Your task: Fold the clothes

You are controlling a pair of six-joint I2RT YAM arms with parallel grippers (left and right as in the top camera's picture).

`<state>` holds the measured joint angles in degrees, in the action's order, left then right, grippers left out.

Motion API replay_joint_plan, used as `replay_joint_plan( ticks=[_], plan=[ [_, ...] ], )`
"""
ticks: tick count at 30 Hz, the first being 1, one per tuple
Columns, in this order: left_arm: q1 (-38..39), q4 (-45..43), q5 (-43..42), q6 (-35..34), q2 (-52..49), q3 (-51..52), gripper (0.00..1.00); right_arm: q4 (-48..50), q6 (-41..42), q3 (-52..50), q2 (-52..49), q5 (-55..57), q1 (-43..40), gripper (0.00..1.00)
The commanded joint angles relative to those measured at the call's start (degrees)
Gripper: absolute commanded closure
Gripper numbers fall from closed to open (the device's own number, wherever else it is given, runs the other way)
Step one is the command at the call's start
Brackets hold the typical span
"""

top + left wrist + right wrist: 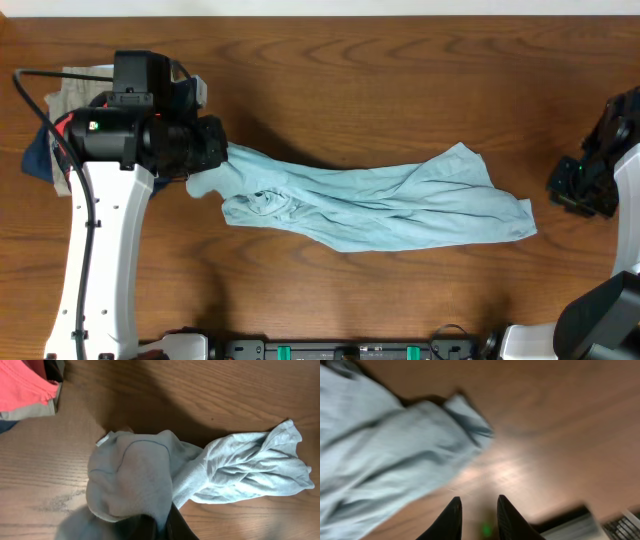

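The pale blue garment lay in a rumpled, twisted band across the middle of the wooden surface. Its right end was fanned flat and its left end gathered into a bunch. That bunch was pinched in the left claw, whose jaws were closed on the cloth; in the left wrist view the fabric draped over them and hid most of them. The right claw hung over bare wood just beside the garment's right end, its jaws parted with nothing between them. A pile of other clothes sat behind the left arm, apart from the garment. The step in hand looked like spreading the garment out, with no fold made yet. The next move likely called for the right claw to take the free end, so both claws could draw the cloth flat.
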<state>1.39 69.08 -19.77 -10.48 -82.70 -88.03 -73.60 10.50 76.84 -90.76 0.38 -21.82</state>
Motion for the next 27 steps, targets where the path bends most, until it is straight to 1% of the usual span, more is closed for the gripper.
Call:
replay_joint_plan(
  ticks=[1, 3, 5, 8, 9, 11, 13, 16, 19, 21, 27],
  plan=[
    [-0.09, 0.33, -0.55, -0.61, -0.57, -0.59, 0.94, 1.81, -3.76, -1.92, -0.33, -10.73, 1.27, 0.76],
    [-0.09, 0.35, -0.55, -0.61, -0.57, -0.44, 0.94, 4.42, -3.74, -3.82, -0.33, -12.63, 2.25, 0.75],
    [-0.09, 0.37, -0.52, -0.59, -0.57, -0.26, 0.94, 8.09, -3.74, -6.21, -0.33, -15.06, 3.3, 0.7],
    [-0.09, 0.31, -0.52, -0.59, -0.68, -0.07, 0.94, 16.98, -3.72, -10.23, -0.33, -19.8, 5.49, 0.66],
    [-0.09, 0.31, -0.52, -0.59, -0.79, -0.02, 0.94, 20.59, -3.61, -11.52, -0.33, -19.76, 6.36, 0.61],
    [-0.09, 0.31, -0.52, -0.59, -0.85, 0.17, 0.94, 27.3, -1.11, -13.84, -0.33, -18.34, 8.09, 0.55],
    [-0.09, 0.33, -0.52, -0.59, -0.9, 0.42, 0.94, 34.01, 0.9, -16.11, -0.33, -16.48, 10.03, 0.53],
    [-0.09, 0.35, -0.52, -0.61, -0.9, 0.59, 0.94, 43.15, 3.32, -19.08, -0.35, -12.04, 12.9, 0.45],
    [-0.09, 0.33, -0.52, -0.61, -0.9, 0.59, 0.94, 50.05, 3.87, -21.11, -0.59, -9.11, 15.02, 0.44],
    [-0.09, 0.33, -0.52, -0.61, -0.9, 0.59, 0.94, 52.46, 3.85, -21.64, -1.22, -9.07, 15.72, 0.44],
    [-0.09, 0.33, -0.52, -0.81, -0.9, 0.59, 0.94, 53.46, 4.72, -21.77, -5.27, -8.11, 16.11, 0.45]
  ],
)
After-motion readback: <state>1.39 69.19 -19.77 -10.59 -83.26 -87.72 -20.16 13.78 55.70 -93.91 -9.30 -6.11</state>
